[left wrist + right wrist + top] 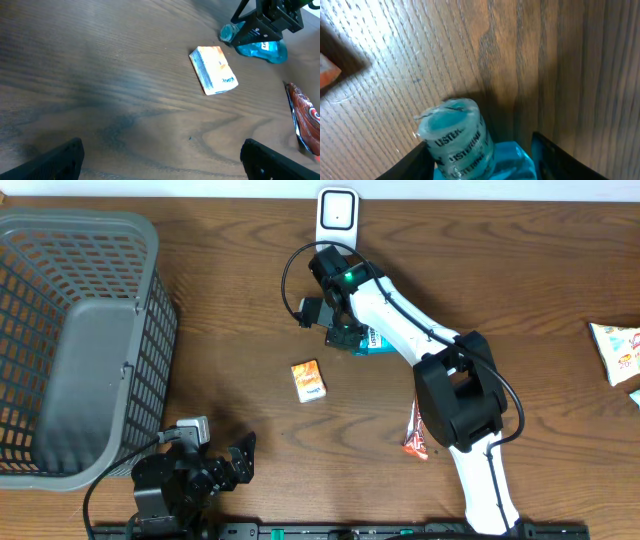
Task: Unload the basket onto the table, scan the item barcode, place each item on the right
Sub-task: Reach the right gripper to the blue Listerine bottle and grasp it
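Two arms share a brown wooden table, and the biggest thing on it is the grey mesh basket at its left end. Next in bulk is the right arm, stretched diagonally from the near edge toward the far middle. The left gripper sits low by the basket's near corner with its fingers spread wide and nothing between them. A white scanner stands at the far edge. A red snack packet lies beside the right arm's base, and more packets lie at the right edge. An orange box rests alone mid-table. Larger than that is the item that seems to be in hand, a teal mouthwash bottle lying on its side just this side of the scanner. The right gripper is directly over it. In the right wrist view the bottle's long axis runs straight out ahead of the wrist, cap end foremost. One finger stands on each side of the body, so the jaws cross that axis squarely. They sit at a middling width, close to the plastic. Whether the pads are actually pressing it I cannot tell. The right arm is far the nearer, the left being well apart, so lifting and presenting to the scanner looks like the right arm's job.
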Motion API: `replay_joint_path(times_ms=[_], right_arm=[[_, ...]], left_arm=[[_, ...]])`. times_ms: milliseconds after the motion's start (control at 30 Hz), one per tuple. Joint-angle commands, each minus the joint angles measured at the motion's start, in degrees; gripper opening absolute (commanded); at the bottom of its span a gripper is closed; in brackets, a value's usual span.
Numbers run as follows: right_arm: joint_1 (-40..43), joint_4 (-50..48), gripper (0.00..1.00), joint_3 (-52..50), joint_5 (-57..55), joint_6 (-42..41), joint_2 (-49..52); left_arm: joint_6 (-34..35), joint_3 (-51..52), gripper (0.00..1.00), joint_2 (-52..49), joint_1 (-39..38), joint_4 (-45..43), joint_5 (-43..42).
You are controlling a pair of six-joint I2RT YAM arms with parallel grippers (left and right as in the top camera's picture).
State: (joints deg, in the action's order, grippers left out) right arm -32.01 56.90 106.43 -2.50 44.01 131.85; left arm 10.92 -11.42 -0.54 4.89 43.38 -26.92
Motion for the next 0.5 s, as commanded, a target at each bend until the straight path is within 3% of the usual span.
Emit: replay_joint_path(times_ms=[0,233,367,467], right_arm=[[-0.3,0.1,0.50,-0.3,0.5,-0.2,2.3],[-0.3,0.5,0.43,-0.4,1.2,-0.3,4.5],[-0.3,1.3,0.21,-0.4,1.2,-0.3,4.7],[-0.3,1.4,0.15,-0.4,2.1,-1.8,4.7]], left_arm=[[0.6,0.1,1.00,0.3,0.3,0.3,-0.7],[0.6,0.1,1.00,0.3,0.3,0.3,-0.7],[0.6,0.1,1.00,0.3,0.3,0.3,-0.7],[0.6,0.1,1.00,0.3,0.3,0.3,-0.7]])
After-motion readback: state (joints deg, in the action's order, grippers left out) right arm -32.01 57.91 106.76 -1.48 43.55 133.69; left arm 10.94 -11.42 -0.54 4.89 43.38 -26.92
